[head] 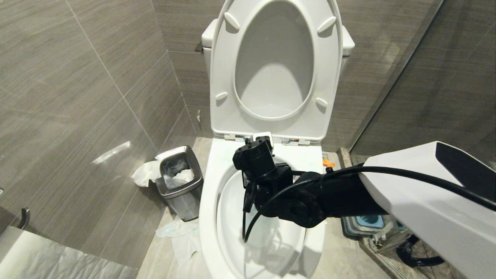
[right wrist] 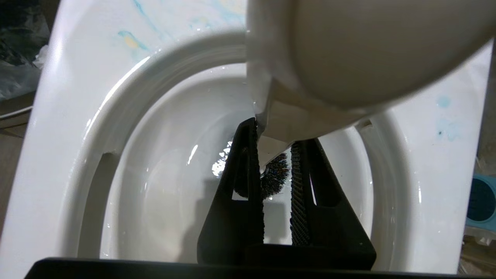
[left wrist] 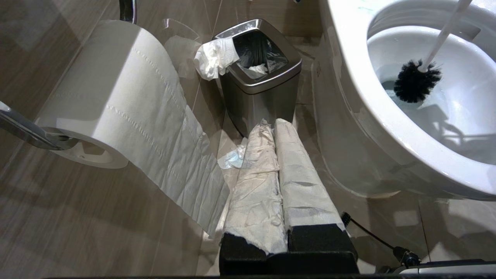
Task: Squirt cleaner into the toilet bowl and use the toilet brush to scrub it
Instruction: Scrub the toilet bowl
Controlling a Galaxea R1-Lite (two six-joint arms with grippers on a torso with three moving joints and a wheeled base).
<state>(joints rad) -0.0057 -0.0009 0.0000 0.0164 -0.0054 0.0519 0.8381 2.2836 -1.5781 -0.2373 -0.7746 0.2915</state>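
The white toilet bowl (head: 209, 201) stands open, seat and lid raised against the tank. My right arm's wrist (head: 271, 178) reaches over the basin from the right. In the right wrist view my right gripper (right wrist: 277, 133) is shut on the toilet brush's white handle (right wrist: 348, 58), which runs down between the black fingers (right wrist: 242, 162). The black bristle head (left wrist: 416, 81) sits low in the basin at the water. Blue cleaner streaks (right wrist: 131, 38) mark the rim. My left gripper (left wrist: 273, 124), its fingers wrapped in white, is shut and empty, parked left of the toilet above the floor.
A small steel bin (head: 180, 178) with crumpled tissue stands left of the toilet, with more tissue on the floor (head: 178, 232). A toilet paper roll (left wrist: 112, 97) hangs on the left wall. The blue-and-grey brush holder (head: 368, 223) sits on the floor at the right, by a glass partition.
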